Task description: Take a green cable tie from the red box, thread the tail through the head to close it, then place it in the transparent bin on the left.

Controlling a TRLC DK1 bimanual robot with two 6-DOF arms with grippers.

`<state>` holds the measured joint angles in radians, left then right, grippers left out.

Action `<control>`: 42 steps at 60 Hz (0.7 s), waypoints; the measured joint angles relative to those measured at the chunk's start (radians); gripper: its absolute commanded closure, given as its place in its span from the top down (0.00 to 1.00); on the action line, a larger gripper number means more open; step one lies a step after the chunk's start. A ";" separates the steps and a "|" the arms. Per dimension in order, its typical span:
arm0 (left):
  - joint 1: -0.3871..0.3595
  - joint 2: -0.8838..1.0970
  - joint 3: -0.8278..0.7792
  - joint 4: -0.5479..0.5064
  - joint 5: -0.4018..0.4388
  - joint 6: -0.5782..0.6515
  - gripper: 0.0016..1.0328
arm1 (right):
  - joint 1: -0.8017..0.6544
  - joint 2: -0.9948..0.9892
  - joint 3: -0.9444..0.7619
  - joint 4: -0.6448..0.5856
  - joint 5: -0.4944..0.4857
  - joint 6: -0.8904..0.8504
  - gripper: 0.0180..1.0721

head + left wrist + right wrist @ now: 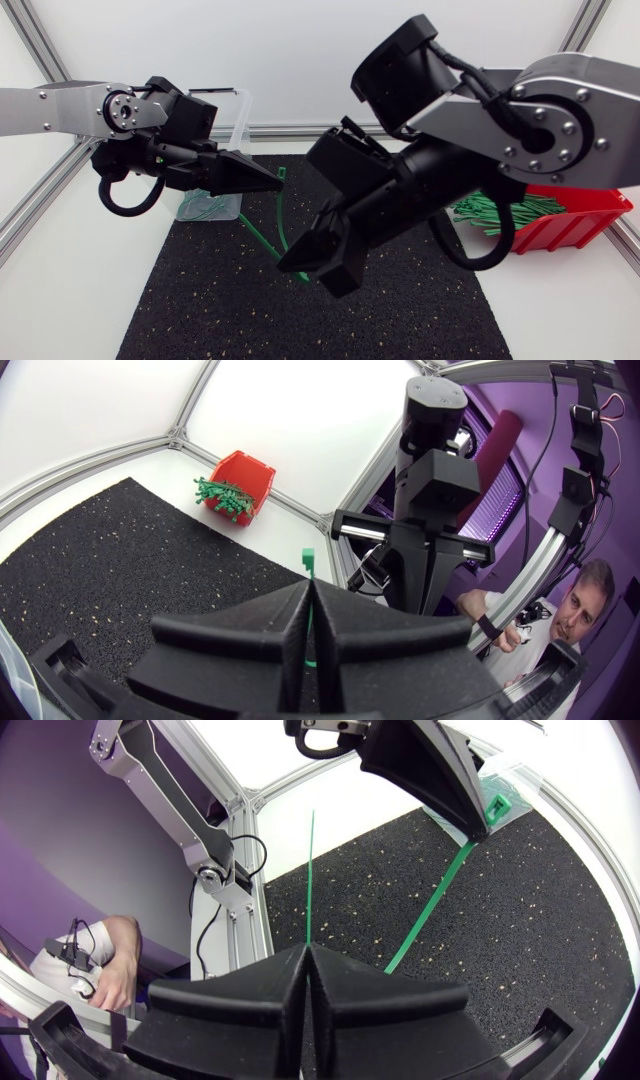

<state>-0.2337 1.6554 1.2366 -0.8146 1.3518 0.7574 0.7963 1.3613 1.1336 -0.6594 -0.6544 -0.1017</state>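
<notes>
Above the middle of the black mat [230,300], the two arms meet with one green cable tie [279,215] strung between them. The left tool [272,180] comes in from the left with its fingers pressed together, pinching the tie just below its square head, which pokes out past the tips. From there the strap hangs down in a bend and runs toward the right tool [300,265], which sits lower and slightly right of the left one. Its fingers are also pressed together, pinching the tie near the tail, and in the right wrist view the thin tail end stands up from between them. The tail is not through the head, and the tie hangs clear of the mat.

The red box [580,215] sits at the right edge of the mat, partly hidden behind the right arm, with a heap of spare green ties [490,215] spilling toward its open front. The transparent bin [243,110] stands on the mat's far left corner, just behind the left tool. A few green strands show through its wall.
</notes>
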 measured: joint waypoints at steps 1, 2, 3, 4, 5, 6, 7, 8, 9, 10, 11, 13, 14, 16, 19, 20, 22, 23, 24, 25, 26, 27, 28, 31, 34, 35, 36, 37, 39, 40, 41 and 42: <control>0.000 0.000 0.000 0.001 0.002 0.000 0.03 | 0.000 -0.002 0.005 -0.003 0.000 0.006 0.05; -0.001 0.000 0.000 0.002 0.002 0.000 0.03 | 0.000 -0.003 0.011 -0.006 -0.004 0.010 0.05; -0.002 0.000 0.000 0.003 0.002 0.000 0.03 | 0.000 -0.004 0.016 -0.009 -0.005 0.016 0.05; -0.002 0.000 0.000 0.004 0.002 0.000 0.03 | 0.000 -0.006 0.023 -0.014 -0.005 0.021 0.05; -0.002 0.000 0.000 0.004 0.003 0.000 0.03 | 0.000 -0.008 0.027 -0.018 -0.005 0.028 0.05; -0.002 0.001 0.000 0.004 0.003 0.000 0.03 | 0.000 -0.008 0.032 -0.019 -0.006 0.034 0.05; -0.002 0.001 0.000 0.004 0.005 0.000 0.03 | 0.000 -0.010 0.039 -0.024 -0.011 0.046 0.05; -0.003 0.002 0.000 0.004 0.006 0.000 0.03 | 0.000 -0.010 0.043 -0.027 -0.021 0.053 0.05; -0.003 0.002 0.000 0.004 0.006 0.000 0.03 | 0.000 -0.010 0.048 -0.030 -0.030 0.062 0.05; -0.003 0.002 0.000 0.004 0.006 0.000 0.03 | -0.003 -0.010 0.053 -0.034 -0.037 0.075 0.05; -0.003 0.003 0.000 0.004 0.006 0.000 0.03 | -0.006 -0.010 0.057 -0.035 -0.042 0.084 0.05; -0.003 0.005 0.000 0.005 0.006 0.000 0.03 | -0.011 -0.010 0.063 -0.041 -0.055 0.108 0.05; -0.003 0.006 0.000 0.005 0.006 0.000 0.03 | -0.015 -0.010 0.066 -0.045 -0.060 0.119 0.05; -0.003 0.009 0.000 0.005 0.006 0.000 0.03 | -0.024 -0.009 0.071 -0.053 -0.065 0.137 0.05; -0.003 0.014 0.000 0.005 0.006 0.000 0.03 | -0.046 -0.009 0.076 -0.070 -0.087 0.167 0.05; -0.003 0.015 0.000 0.006 0.006 0.000 0.03 | -0.051 -0.009 0.079 -0.077 -0.092 0.175 0.05; -0.003 0.017 0.000 0.008 0.006 0.000 0.03 | -0.067 -0.009 0.084 -0.098 -0.103 0.188 0.05; -0.003 0.018 0.000 0.012 0.008 0.000 0.03 | -0.077 -0.008 0.089 -0.113 -0.110 0.199 0.05; -0.003 0.018 0.000 0.012 0.010 0.000 0.03 | -0.083 -0.008 0.090 -0.121 -0.114 0.204 0.05; -0.003 0.018 0.000 0.012 0.010 0.000 0.03 | -0.087 -0.008 0.093 -0.126 -0.121 0.210 0.05; -0.003 0.018 0.000 0.012 0.012 0.000 0.03 | -0.092 -0.007 0.095 -0.132 -0.129 0.216 0.05; -0.003 0.018 0.000 0.013 0.013 0.000 0.03 | -0.096 -0.007 0.096 -0.136 -0.132 0.220 0.05; -0.003 0.018 0.000 0.014 0.014 0.000 0.03 | -0.101 -0.007 0.098 -0.139 -0.137 0.227 0.05; -0.003 0.018 0.000 0.023 0.014 0.000 0.03 | -0.112 -0.007 0.101 -0.146 -0.150 0.241 0.05; -0.003 0.018 0.000 0.028 0.016 0.001 0.03 | -0.122 -0.006 0.103 -0.149 -0.154 0.258 0.05; -0.003 0.018 0.000 0.030 0.018 0.003 0.03 | -0.125 -0.005 0.104 -0.151 -0.155 0.262 0.05; -0.003 0.018 0.000 0.031 0.018 0.003 0.03 | -0.127 -0.003 0.106 -0.156 -0.156 0.267 0.05; -0.003 0.018 0.000 0.032 0.019 0.003 0.03 | -0.130 0.000 0.110 -0.163 -0.157 0.273 0.05; -0.003 0.018 0.000 0.036 0.021 0.003 0.03 | -0.133 0.008 0.116 -0.173 -0.158 0.283 0.05; -0.003 0.018 0.000 0.038 0.021 0.003 0.03 | -0.135 0.012 0.119 -0.176 -0.161 0.286 0.05; -0.003 0.018 0.000 0.039 0.022 0.003 0.03 | -0.137 0.016 0.121 -0.180 -0.166 0.289 0.05; -0.003 0.019 0.000 0.042 0.024 0.003 0.03 | -0.137 0.021 0.124 -0.183 -0.171 0.293 0.05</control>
<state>-0.2371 1.6741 1.2369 -0.7723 1.3762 0.7605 0.6590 1.3827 1.2575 -0.8421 -0.8253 0.1913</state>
